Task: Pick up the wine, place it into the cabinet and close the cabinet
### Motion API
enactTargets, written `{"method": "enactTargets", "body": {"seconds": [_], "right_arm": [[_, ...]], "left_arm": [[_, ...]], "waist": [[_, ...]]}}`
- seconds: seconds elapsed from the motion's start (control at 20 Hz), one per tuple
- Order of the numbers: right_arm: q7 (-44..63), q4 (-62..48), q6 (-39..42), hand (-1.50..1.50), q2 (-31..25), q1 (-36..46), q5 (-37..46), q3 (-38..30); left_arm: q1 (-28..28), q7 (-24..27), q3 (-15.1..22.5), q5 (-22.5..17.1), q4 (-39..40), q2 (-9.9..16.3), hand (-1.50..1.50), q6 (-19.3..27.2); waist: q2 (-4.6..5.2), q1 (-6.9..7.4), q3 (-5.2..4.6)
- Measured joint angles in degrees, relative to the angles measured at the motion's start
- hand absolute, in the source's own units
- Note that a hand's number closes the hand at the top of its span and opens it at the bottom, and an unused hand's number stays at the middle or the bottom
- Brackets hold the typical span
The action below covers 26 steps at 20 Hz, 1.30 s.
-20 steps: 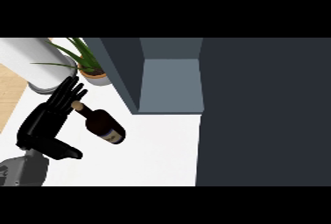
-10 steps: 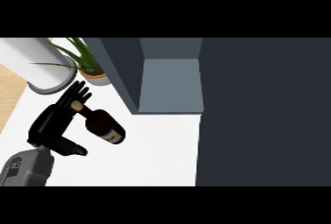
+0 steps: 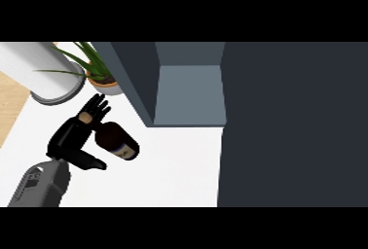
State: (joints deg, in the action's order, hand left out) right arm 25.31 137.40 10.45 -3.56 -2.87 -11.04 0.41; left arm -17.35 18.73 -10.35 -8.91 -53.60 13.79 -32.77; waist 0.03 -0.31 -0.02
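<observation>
A dark wine bottle (image 3: 116, 141) with a tan cork end and a pale label stands on the white counter (image 3: 173, 170), seen from steeply above. My left hand (image 3: 72, 136) is close to its left side. The fingers (image 3: 96, 105) stretch straight past the neck and the thumb (image 3: 87, 163) sticks out below the bottle, so the hand is open. The cabinet (image 3: 191, 95) stands open to the right of the bottle, showing a grey-blue inside. Its dark door (image 3: 295, 121) fills the view's right half. My right hand does not show.
A potted plant (image 3: 102, 82) with long green leaves stands just behind the hand, against the cabinet's left wall. A large white cylinder (image 3: 39, 73) stands at the far left. A strip of wooden surface (image 3: 10, 112) shows beyond the counter's left edge.
My left hand has shifted a little to the right and now lies closer to the bottle. The bottle has stayed where it was.
</observation>
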Motion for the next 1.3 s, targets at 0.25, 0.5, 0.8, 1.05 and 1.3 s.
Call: {"method": "enactTargets", "body": {"seconds": [0.25,0.5,0.8,1.05,1.3], "right_arm": [[-2.4,-0.4,1.4,-1.5,0.5,-2.3,0.0,0.0],[-1.2,0.4,0.9,-1.5,0.5,-1.8,0.5,0.0],[-2.0,-0.8,1.4,-1.5,0.5,-1.2,0.5,-0.1],[-1.6,0.6,1.5,-1.5,0.8,-2.4,0.8,0.9],[-1.8,1.0,0.9,-1.5,1.4,-3.1,2.0,2.0]], "left_arm": [[-1.8,5.4,0.6,3.0,6.9,-0.1,-1.5,-0.3],[-4.5,12.3,1.5,7.2,16.2,-0.6,-1.5,1.5],[-8.2,16.2,0.9,8.6,24.7,0.1,-1.5,2.6],[-9.5,19.5,0.4,8.8,30.9,-0.5,-1.5,2.7],[-10.4,20.1,0.0,8.0,33.5,-1.5,-1.5,1.9]], "waist": [[0.01,-0.14,0.0],[0.08,-0.27,-0.01],[0.12,-0.34,-0.02],[0.21,-0.68,-0.06],[0.22,-0.71,-0.07]]}}
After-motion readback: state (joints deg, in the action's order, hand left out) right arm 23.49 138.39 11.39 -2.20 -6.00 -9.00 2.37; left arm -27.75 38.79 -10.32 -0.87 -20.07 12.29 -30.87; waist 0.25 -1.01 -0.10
